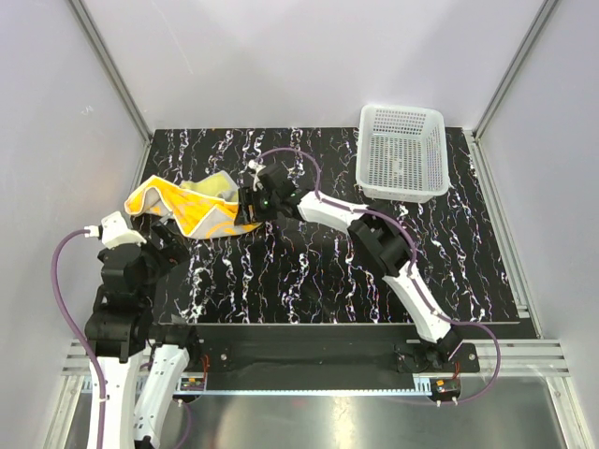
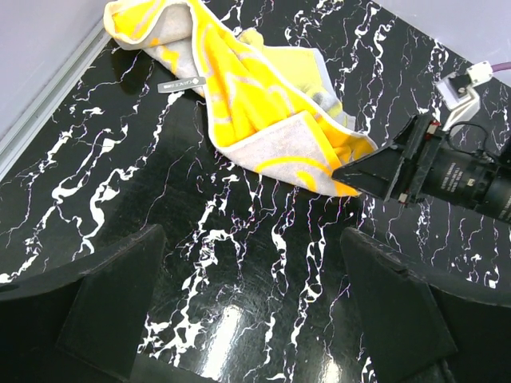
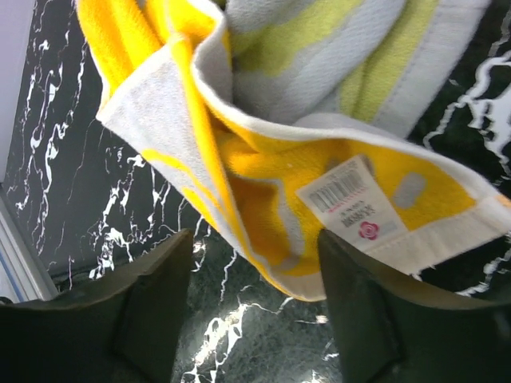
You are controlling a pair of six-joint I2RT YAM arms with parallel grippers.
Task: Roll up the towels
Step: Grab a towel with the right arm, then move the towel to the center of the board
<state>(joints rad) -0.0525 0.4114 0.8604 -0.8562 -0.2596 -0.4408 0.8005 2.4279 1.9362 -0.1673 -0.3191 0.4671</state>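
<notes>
Top external: right claw (image 1: 243, 218) at edge of towels (image 1: 182, 206).

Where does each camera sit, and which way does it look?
Top external: above, behind; looks down on table, basket, left arm, right arm.
Left wrist: on the left arm, facing the yellow towel past the open left end effector.
Right wrist: on the right arm, close over the yellow towel, right end effector below.
All share the yellow towel.

Unreadable print on towel label (image 2: 182, 82)
</notes>
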